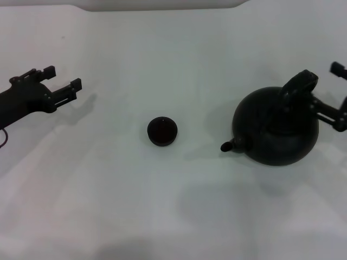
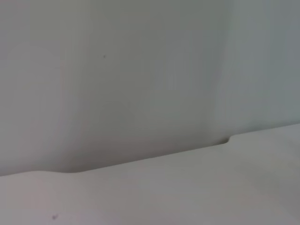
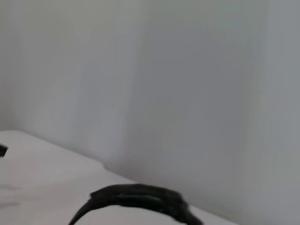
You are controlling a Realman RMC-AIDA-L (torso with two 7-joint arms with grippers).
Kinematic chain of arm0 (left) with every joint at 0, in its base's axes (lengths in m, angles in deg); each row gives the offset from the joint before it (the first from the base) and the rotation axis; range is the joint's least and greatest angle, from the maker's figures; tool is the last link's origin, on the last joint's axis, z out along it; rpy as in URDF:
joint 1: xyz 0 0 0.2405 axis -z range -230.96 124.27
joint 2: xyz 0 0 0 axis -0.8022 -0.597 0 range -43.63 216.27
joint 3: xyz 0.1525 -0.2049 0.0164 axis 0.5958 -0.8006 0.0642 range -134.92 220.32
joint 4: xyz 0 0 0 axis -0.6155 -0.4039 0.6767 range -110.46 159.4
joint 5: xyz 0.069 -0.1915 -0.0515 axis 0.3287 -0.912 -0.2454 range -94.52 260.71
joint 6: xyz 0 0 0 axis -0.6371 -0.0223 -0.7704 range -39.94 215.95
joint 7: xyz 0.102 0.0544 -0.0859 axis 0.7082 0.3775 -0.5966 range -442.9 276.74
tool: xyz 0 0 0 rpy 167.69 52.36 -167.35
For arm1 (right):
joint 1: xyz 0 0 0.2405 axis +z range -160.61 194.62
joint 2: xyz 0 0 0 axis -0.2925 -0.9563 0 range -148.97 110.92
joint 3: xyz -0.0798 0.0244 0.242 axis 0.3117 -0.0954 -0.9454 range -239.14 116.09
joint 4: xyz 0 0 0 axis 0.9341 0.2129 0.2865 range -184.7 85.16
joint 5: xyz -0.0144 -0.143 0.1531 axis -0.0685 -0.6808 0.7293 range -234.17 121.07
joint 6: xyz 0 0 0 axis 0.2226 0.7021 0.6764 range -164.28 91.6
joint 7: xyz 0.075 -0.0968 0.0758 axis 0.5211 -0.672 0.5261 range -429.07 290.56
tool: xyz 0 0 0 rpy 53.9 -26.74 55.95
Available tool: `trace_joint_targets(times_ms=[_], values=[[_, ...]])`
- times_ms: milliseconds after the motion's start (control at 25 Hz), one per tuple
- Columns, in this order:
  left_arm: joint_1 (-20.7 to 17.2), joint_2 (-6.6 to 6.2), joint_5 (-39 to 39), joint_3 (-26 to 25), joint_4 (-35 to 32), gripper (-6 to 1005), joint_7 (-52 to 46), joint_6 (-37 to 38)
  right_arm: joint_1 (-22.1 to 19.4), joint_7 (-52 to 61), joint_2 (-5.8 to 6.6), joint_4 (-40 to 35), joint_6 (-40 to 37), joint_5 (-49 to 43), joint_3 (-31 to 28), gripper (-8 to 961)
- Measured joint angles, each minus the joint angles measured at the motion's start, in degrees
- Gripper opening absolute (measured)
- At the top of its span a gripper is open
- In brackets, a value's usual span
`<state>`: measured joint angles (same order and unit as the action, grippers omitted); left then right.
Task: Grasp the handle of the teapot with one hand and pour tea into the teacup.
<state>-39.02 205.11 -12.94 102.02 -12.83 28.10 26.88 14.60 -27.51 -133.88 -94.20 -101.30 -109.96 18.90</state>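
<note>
While the teapot (image 1: 275, 129) sat on the white table (image 1: 173, 216) at the robot's right, the right gripper (image 1: 332, 96) was just beside its handle (image 1: 297, 85).

R fingers were spread apart w/ nothing between them, one tip near the frame edge, the other over the pot's body; contact w/ handle can't be told. Spout pointed toward the teacup (image 1: 162, 131), which stood upright mid-table, well apart from the pot. R wrist view showed only the handle arc (image 3: 136, 198). Left gripper (image 1: 62, 77) hung at far left, fingers apart, empty.

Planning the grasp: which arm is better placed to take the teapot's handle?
Right. The right gripper sits open beside the handle; the left gripper hovers far across the teacup.
</note>
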Motion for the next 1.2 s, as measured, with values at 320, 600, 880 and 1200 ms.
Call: trace_joint_targets(times_ms=[320,600,880,1200], values=[[-1.03,0.13,-4.32,-0.81,1.46,775,4.02,0.08,-0.2,-0.57,0.21,8.16,-10.24,-0.17,-13.81,871],[-4.29,0.03,-17.3,-6.53,4.8,777,15.09,-7.71,1.9,-0.85,1.05,16.98,-12.55,-0.26,-25.68,874],[-5.27,-0.06,-23.16,-17.32,10.17,778,20.14,-18.63,3.85,-1.0,0.84,20.51,-15.59,-0.12,-29.79,870],[-6.52,-0.08,-23.25,-19.93,12.18,776,20.25,-19.46,4.77,-4.65,-0.42,22.36,-17.09,2.25,-30.77,868]])
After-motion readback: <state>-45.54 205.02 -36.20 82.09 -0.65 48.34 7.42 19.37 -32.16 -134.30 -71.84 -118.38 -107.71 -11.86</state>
